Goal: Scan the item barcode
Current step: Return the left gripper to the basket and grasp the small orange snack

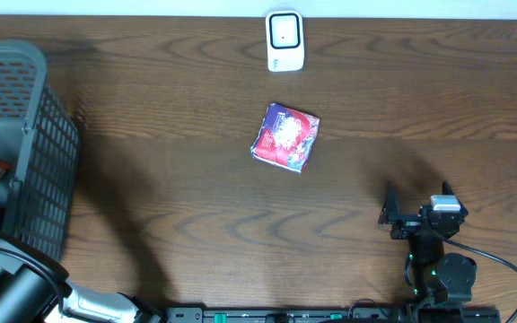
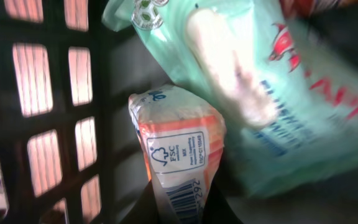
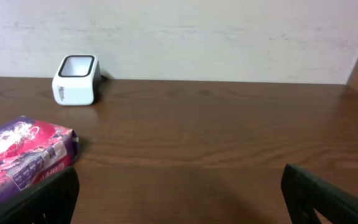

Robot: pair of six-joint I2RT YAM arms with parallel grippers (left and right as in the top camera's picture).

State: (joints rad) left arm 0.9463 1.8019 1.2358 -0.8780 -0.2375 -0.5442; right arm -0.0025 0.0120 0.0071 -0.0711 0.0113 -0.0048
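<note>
Orange-white pack [image 2: 178, 155], lower end cut off, in grip of barely visible left tool [image 2: 182, 213]; right tool [image 3: 179, 180] wide.

Orange-and-white barcoded pack [image 2: 178, 155], perhaps upright, in basket [image 2: 61, 124]; white scanner [image 1: 284, 40] by far edge.

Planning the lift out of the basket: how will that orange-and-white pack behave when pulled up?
The orange-and-white pack looks film-wrapped and creased, so it will probably squash and flex, not stay rigid. Being soft, it is likely light for its size. Its glossy film might slip in the left gripper closed on its lower end.
</note>
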